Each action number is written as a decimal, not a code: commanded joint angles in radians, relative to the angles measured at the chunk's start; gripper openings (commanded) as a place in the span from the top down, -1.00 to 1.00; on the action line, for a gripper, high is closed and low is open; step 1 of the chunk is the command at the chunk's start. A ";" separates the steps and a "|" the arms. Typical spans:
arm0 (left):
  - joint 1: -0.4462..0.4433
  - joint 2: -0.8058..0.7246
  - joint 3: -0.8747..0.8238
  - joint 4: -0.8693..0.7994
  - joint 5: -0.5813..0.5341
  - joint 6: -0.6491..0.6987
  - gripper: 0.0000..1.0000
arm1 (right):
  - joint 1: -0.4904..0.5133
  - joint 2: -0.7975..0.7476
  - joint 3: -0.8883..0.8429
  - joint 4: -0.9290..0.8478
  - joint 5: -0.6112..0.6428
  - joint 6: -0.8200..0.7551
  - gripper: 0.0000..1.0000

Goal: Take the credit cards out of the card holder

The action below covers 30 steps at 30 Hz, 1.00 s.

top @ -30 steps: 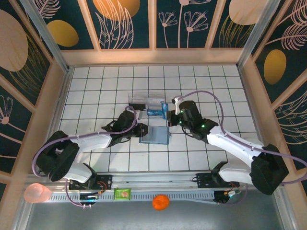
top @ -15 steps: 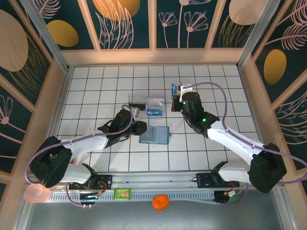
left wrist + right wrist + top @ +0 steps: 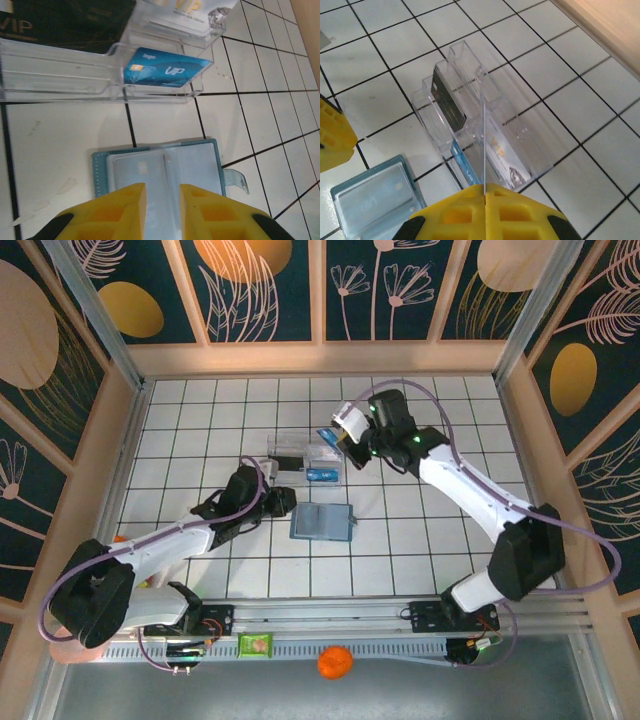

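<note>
Card holder [image 3: 160, 160] lies spread open on the white tiles, just beside the clear tray [image 3: 60, 75] but not touching it. My left gripper [image 3: 162, 195] hangs by the holder's far left corner, jaws a narrow slit apart with nothing between them. My right gripper [image 3: 484, 192] is clamped on a thin blue card [image 3: 483, 145], held edge-on above the tray. In the tray I see a blue card [image 3: 165, 70], a black card [image 3: 65, 20] and a white card [image 3: 192, 12], each in its own slot.
</note>
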<state>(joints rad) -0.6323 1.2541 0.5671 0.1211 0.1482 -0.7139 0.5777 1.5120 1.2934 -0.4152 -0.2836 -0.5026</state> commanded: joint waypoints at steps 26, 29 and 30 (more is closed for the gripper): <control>0.155 -0.059 -0.012 -0.089 0.056 -0.016 0.05 | 0.160 0.363 0.280 -0.293 0.296 -0.295 1.00; 0.163 -0.050 -0.013 -0.084 0.067 -0.017 0.05 | 0.180 0.387 0.298 -0.317 0.351 -0.308 1.00; 0.164 -0.046 -0.011 -0.083 0.071 -0.016 0.05 | 0.187 0.396 0.307 -0.326 0.359 -0.313 1.00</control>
<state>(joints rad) -0.4778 1.1946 0.5636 0.0330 0.1909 -0.7269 0.7395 1.8832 1.5604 -0.6914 0.0181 -0.7746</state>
